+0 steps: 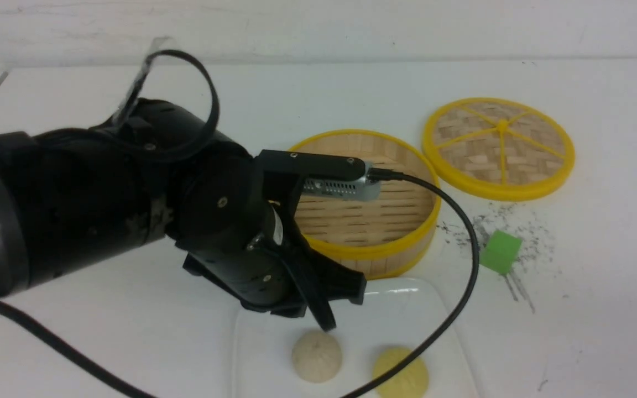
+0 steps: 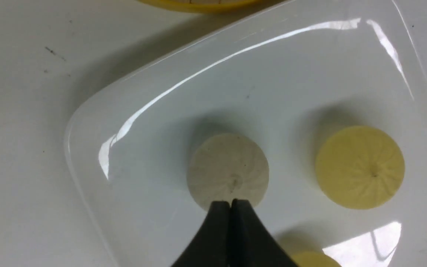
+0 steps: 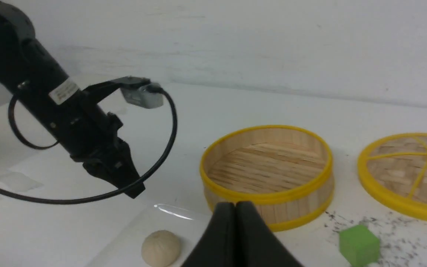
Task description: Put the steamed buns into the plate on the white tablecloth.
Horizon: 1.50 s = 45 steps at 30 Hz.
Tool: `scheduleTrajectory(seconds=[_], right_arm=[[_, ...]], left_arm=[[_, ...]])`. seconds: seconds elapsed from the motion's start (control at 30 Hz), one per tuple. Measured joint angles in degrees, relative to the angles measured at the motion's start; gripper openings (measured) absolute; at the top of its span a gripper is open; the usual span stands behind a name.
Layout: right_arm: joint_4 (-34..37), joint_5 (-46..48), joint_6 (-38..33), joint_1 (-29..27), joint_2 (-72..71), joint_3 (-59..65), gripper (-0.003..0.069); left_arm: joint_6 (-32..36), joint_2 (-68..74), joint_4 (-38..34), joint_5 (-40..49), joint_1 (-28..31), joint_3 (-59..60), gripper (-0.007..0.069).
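left arm point(image 1: 103, 204): glossy black casing | silver screws | black looped cable point(image 1: 473, 254) | grey wrist camera point(image 1: 340, 188) | white label point(image 3: 64, 91) | black tapered jaws

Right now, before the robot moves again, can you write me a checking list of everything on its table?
Surface: white tablecloth, with dark specks in one patch.
Job's things: beige bun and yellow bun sit apart on the white plate.
Clutter: empty steamer basket, its lid lying flat beside it, and a green cube.
Grippers: left gripper is shut, holding nothing, over the plate by the beige bun. Right gripper is shut, holding nothing.
Cables: black cable loops from the left wrist camera over the plate.
Surroundings: plain white wall.
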Motion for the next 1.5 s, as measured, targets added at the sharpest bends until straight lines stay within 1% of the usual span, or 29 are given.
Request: scheduleTrajectory(seconds=[0.17, 0.33, 0.8, 1.4, 1.47, 1.5], right_arm=[[0.9, -7.3, -5.5, 0.0, 0.1, 6.0, -0.0015], [1.2, -9.0, -6.7, 0.0, 0.1, 7.8, -0.0012], [1.2, -8.5, -6.9, 0.0, 0.1, 8.0, -0.0006], [1.2, -7.6, -6.9, 0.0, 0.1, 8.8, 0.0005], [1.4, -7.5, -6.9, -0.6, 0.1, 9.6, 0.0006], [1.6, -7.6, -6.9, -2.0, 0.1, 10.4, 0.0008]], left_arm=[[0.0, 0.0, 0.1, 0.1, 0.0, 0.0, 0.0002], [0.0, 0.0, 0.2, 0.1, 0.0, 0.0, 0.0002], [0.0, 0.0, 1.7, 0.1, 0.0, 0.0, 0.0004], [0.0, -0.1, 1.9, 0.6, 0.0, 0.0, 0.0008], [0.0, -0.4, 2.2, 1.4, 0.0, 0.0, 0.0008], [0.0, -0.7, 2.4, 1.9, 0.0, 0.0, 0.0008]])
